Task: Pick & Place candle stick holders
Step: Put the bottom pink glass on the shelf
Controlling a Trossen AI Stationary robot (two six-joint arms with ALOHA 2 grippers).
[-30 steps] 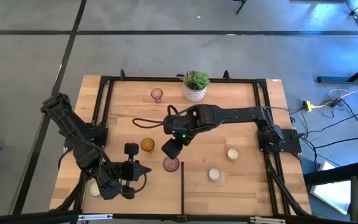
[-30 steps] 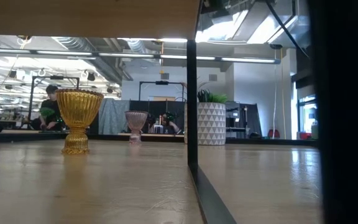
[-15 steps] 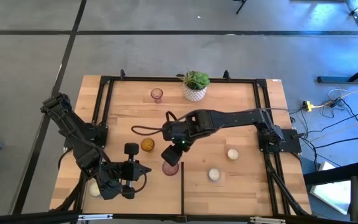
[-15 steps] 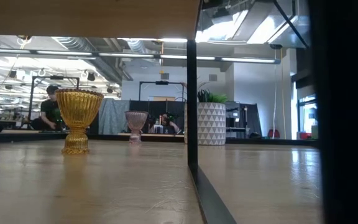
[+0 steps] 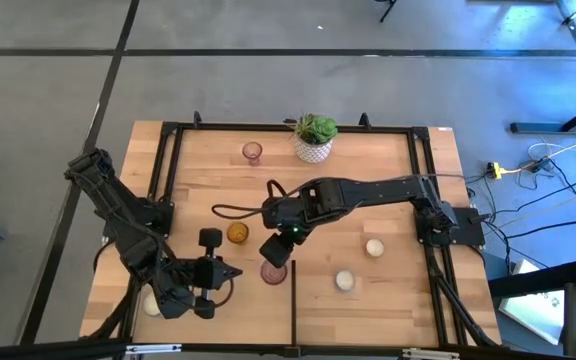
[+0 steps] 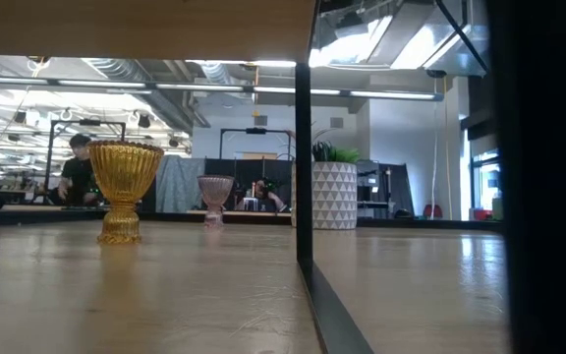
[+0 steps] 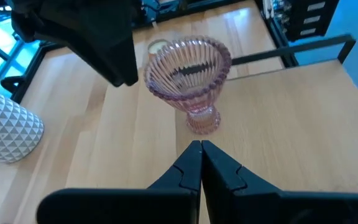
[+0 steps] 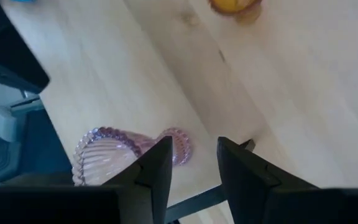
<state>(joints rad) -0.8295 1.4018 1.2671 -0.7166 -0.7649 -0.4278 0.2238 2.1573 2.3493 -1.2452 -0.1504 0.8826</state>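
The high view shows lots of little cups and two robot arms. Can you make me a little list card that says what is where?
table: wooden top with a black frame
pink holder near the front: standing upright, just below the right gripper
right gripper: open, above that pink holder, holding nothing
left gripper: shut, empty, pointing at the same holder from the left
amber holder: upright, left of the right gripper
second pink holder: at the back, beside the plant pot
cream holders: and on the right side
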